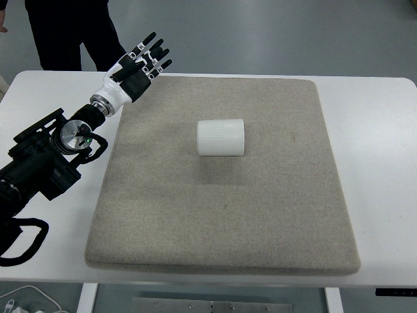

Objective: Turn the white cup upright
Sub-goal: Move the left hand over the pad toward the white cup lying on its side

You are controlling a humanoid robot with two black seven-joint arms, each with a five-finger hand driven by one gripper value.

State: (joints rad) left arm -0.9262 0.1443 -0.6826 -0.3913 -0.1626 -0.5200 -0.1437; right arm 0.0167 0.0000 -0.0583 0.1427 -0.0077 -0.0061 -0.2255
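Note:
A white ribbed cup (221,137) lies on its side near the middle of a beige felt mat (221,215). My left hand (144,60) is raised over the mat's far left corner, well left of and beyond the cup. Its fingers are stretched out and hold nothing. The left arm (52,156) comes in from the lower left edge. The right arm is out of view.
The mat lies on a white table (374,143). A person in dark clothes (68,29) stands beyond the table's far left edge. Cables (26,300) hang at the near left corner.

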